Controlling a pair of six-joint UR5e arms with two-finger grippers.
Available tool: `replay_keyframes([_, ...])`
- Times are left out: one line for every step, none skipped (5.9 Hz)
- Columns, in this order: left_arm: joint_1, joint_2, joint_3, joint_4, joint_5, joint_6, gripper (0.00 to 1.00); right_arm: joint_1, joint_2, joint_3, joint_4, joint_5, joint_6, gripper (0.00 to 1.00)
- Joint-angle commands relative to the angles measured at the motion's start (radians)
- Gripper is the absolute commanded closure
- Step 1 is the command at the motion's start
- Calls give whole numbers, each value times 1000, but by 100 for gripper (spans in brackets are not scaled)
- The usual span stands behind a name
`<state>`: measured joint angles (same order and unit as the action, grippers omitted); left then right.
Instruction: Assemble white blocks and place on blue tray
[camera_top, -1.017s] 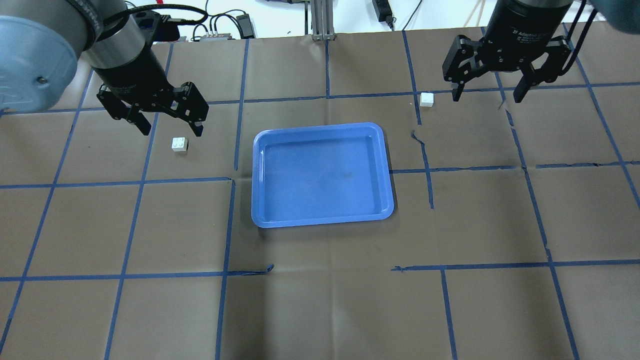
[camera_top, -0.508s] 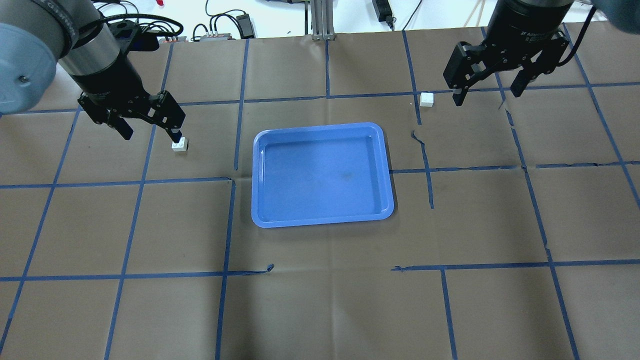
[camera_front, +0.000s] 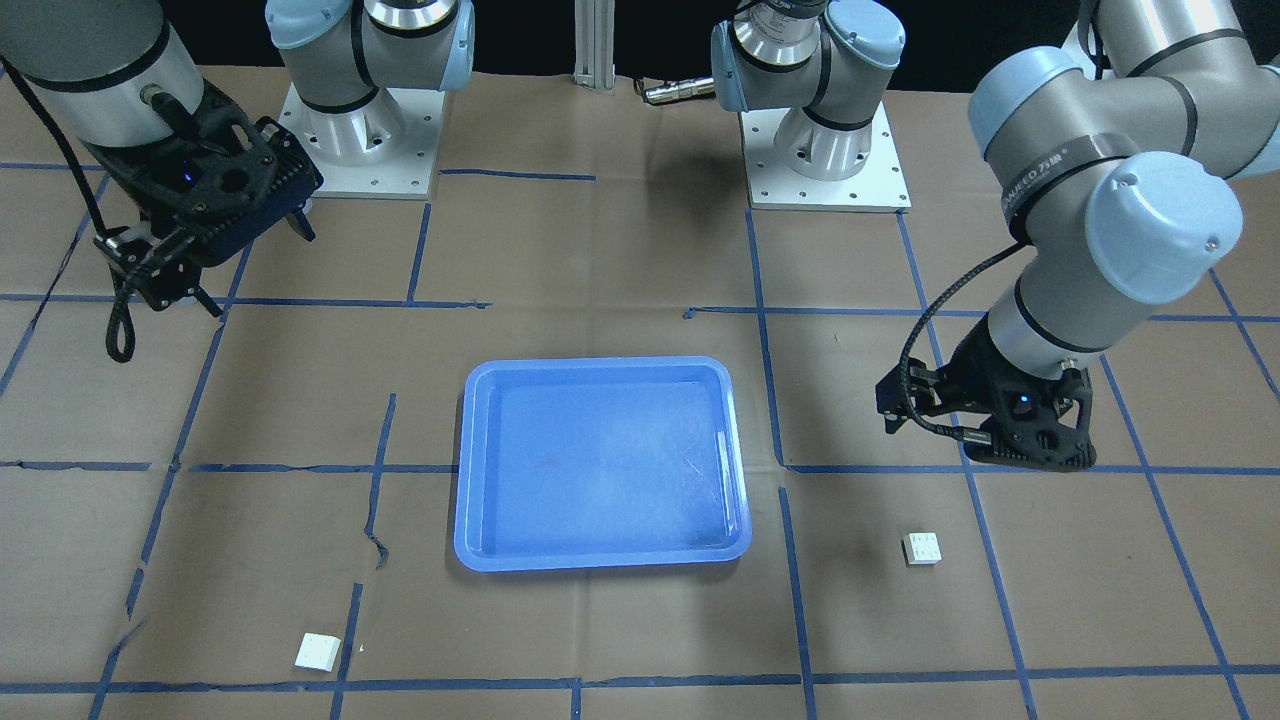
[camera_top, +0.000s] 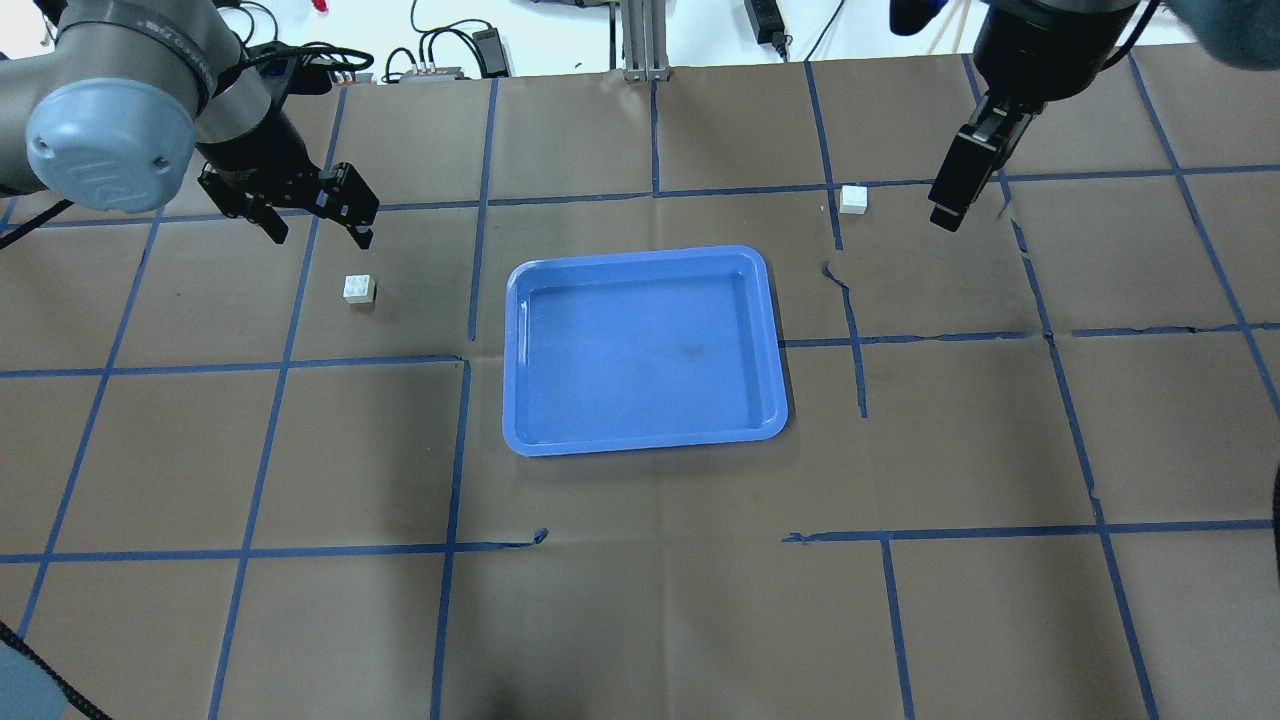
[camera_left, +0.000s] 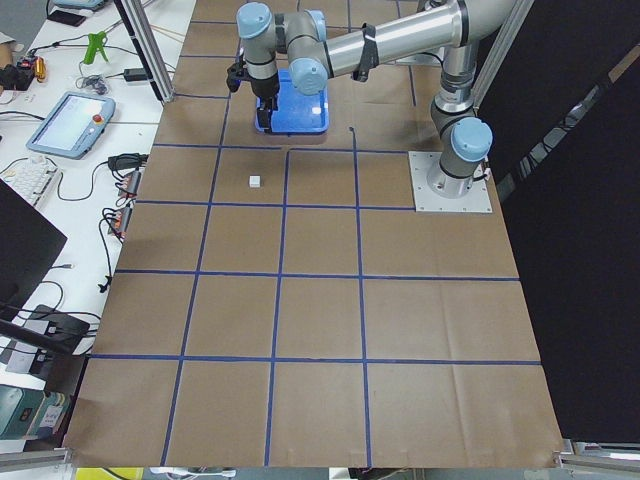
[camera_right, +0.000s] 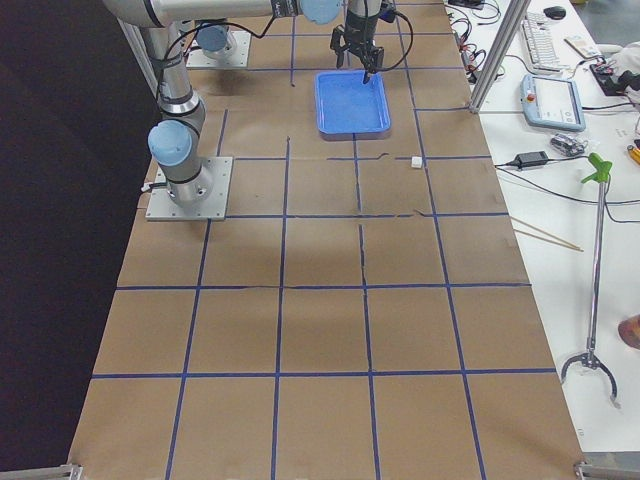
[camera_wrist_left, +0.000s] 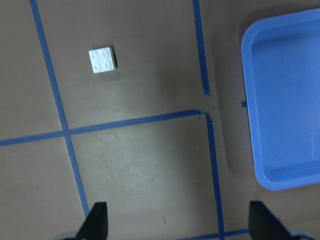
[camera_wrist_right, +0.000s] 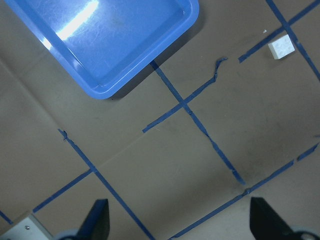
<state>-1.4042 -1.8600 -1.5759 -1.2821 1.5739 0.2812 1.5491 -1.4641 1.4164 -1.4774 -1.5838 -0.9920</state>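
The blue tray lies empty mid-table, also in the front view. One white block sits left of it, studs up, seen in the left wrist view and the front view. The other white block sits beyond the tray's right corner, seen in the right wrist view and the front view. My left gripper is open and empty, just short of the left block. My right gripper is edge-on, right of the other block; its wrist view shows wide-apart fingers.
Brown paper with blue tape grid lines covers the table. Cables and power bricks and an aluminium post lie past the far edge. The two arm bases stand at the robot's side.
My left gripper has come down closer to the left block, still open. My right gripper has turned at the wrist and now shows edge-on. Neither block has moved.
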Motion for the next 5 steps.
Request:
replay_keyframes([25,-106,4,127,0,1,1,-7,57,-13,-67,7,-233,0])
replay_keyframes([27,-148,4,150,3,3,2,-12,94,-33,-114,10,-348,0])
replay_keyframes([27,-207,-18,249,3,1,2,-14,163,-109,-127,10,-393,0])
replay_keyframes([36,-256,-22,280,3,3,2,-15,265,-236,-123,10,-399,0])
replay_keyframes([47,-278,-33,286,6,4,2,-24,368,-355,-107,11,-466,0])
